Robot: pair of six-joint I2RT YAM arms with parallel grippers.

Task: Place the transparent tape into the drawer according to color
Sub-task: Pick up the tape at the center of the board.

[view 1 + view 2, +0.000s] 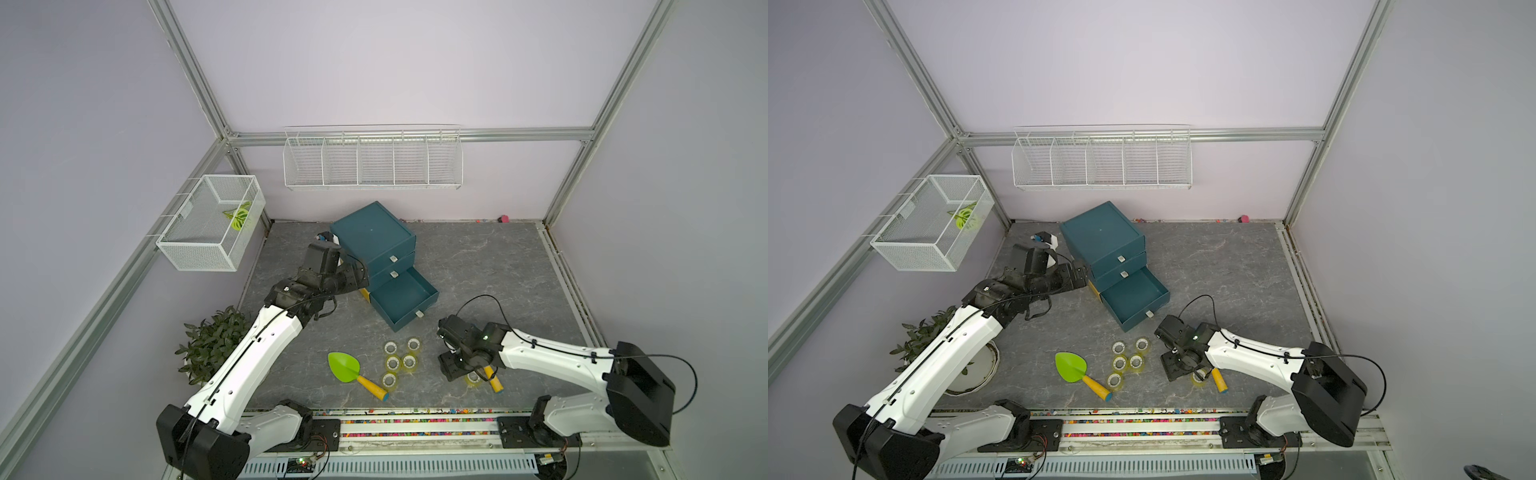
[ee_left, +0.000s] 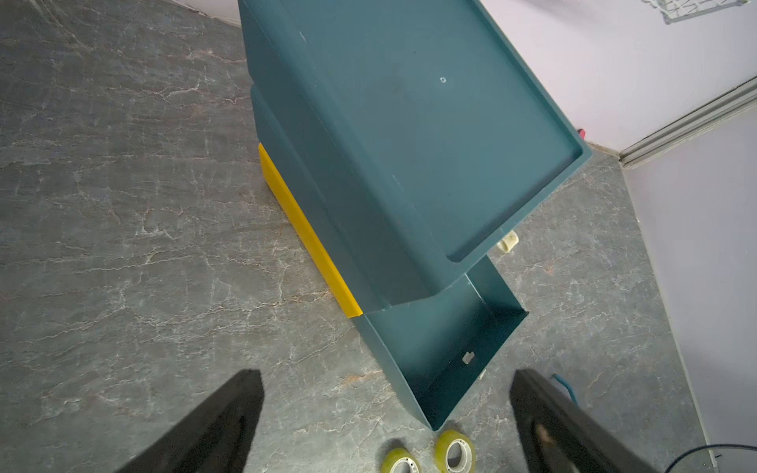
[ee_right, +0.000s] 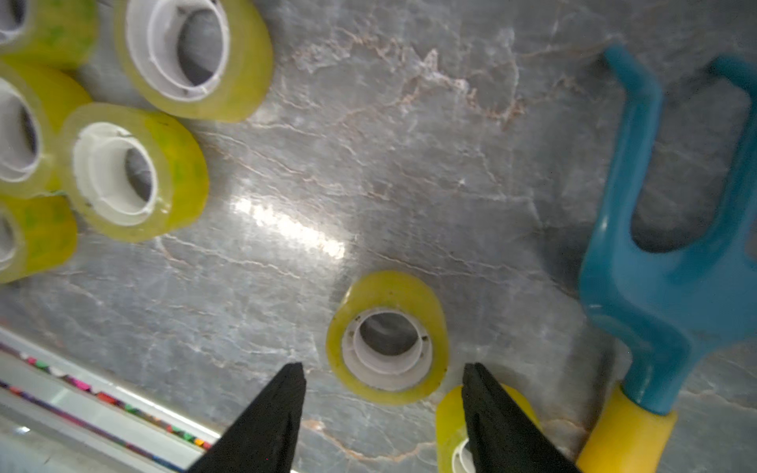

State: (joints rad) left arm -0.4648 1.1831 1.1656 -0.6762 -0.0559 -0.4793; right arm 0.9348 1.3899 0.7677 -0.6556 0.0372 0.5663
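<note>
Several yellow-green transparent tape rolls [image 1: 401,361] with white cores stand clustered on the grey mat, in front of the teal cabinet [image 1: 374,232]. Its bottom drawer [image 1: 401,299] is pulled out and empty. My right gripper [image 3: 383,364] is open and points down at a lone roll [image 3: 387,336] lying just beyond its fingertips. One finger covers part of another roll [image 3: 446,426]. In both top views this gripper [image 1: 461,372] [image 1: 1183,370] hangs low over that spot. My left gripper [image 2: 385,376] is wide open and empty beside the cabinet's left side [image 1: 357,276].
A green toy shovel [image 1: 345,365] lies left of the cluster. A blue toy rake [image 3: 655,286] with a yellow handle lies close to my right gripper. A potted plant [image 1: 212,345] stands at the left, with a wire basket [image 1: 212,222] and a wire rack [image 1: 372,160] on the walls.
</note>
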